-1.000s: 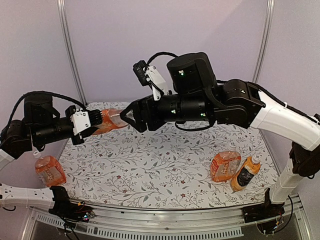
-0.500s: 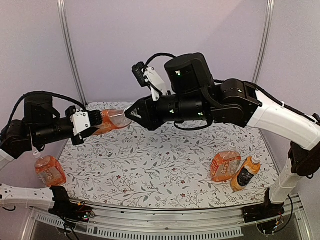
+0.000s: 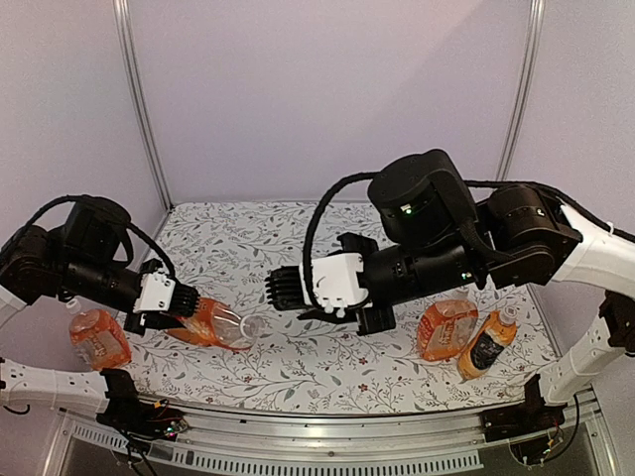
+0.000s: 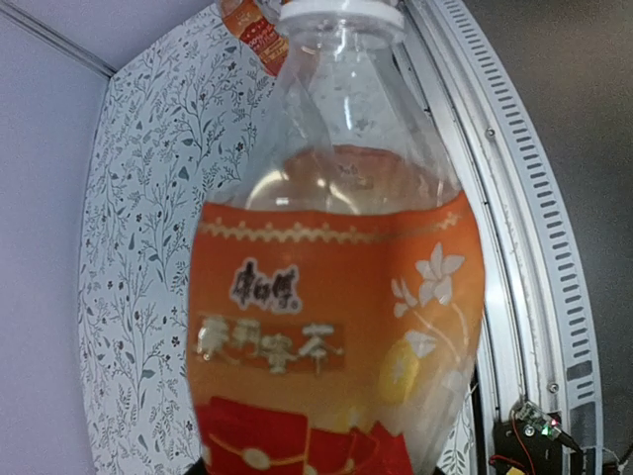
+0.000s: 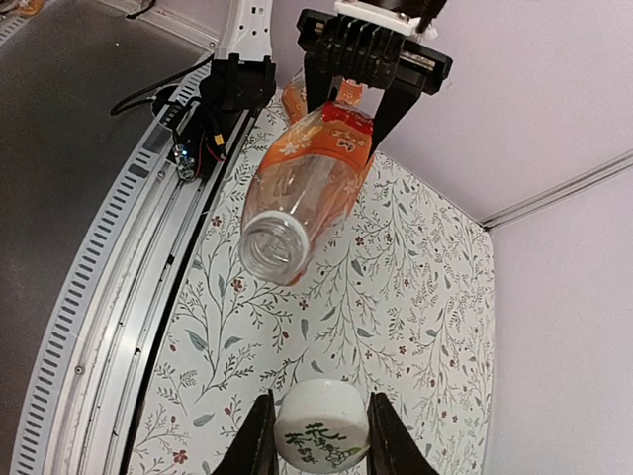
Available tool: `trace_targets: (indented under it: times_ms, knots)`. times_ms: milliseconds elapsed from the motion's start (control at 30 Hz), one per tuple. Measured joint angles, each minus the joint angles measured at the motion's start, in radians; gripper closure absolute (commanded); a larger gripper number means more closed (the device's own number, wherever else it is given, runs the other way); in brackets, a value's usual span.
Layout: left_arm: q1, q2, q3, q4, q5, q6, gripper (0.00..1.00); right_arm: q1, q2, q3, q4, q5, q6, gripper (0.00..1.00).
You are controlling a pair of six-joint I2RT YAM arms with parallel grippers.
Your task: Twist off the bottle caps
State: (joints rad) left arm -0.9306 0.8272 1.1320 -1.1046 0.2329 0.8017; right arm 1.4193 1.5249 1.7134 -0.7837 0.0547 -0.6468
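While the left gripper (image 3: 190,313) clamps a bottle (image 3: 213,325) around its orange-labelled body, that bottle hangs tilted low over the near left part of the table (image 3: 298,238), neck pointing toward the right arm. Its mouth (image 5: 271,246) is bare and open, and the shoulder above the label is clear. The right gripper (image 3: 282,289) hovers just right of the neck, a little higher and apart from it. Its jaws are drawn narrow on a white cap (image 5: 320,432), which is pinched between both fingers and has green print on its side. Cap and mouth do not touch.

A second bottle (image 3: 97,339) stands at the table's left edge, under the left arm; I cannot tell whether it is capped. Near the right edge a third bottle (image 3: 446,329) and a dark bottle (image 3: 484,349) lie touching side by side. The dark one wears a white top (image 3: 508,315), while the third bottle's neck is too small to make out.
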Motion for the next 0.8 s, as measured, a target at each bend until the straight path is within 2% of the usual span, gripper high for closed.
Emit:
trace_targets:
  times_ms: [133,233,367,500,667,800]
  knots:
    - [0.0,0.003,0.003,-0.028,0.001,-0.006,0.92,-0.002,0.0,0.034,-0.029,0.057,-0.121,1.0]
    - [0.018,-0.013,-0.02,0.044,-0.065,-0.047,0.92,-0.015,0.004,0.016,-0.004,0.098,-0.123,1.0]
    - [0.109,-0.073,-0.106,0.255,-0.242,-0.146,0.89,-0.094,0.07,0.015,0.053,0.127,0.039,1.0]
    - [0.214,-0.12,-0.135,0.406,-0.399,-0.275,0.88,-0.157,0.246,0.05,0.063,0.151,0.253,1.0]
    - [0.281,-0.163,-0.132,0.497,-0.488,-0.411,0.88,-0.214,0.46,0.056,0.027,0.117,0.481,1.0]
    - [0.29,-0.18,-0.126,0.518,-0.475,-0.467,0.87,-0.263,0.588,0.075,-0.038,0.1,0.628,1.0]
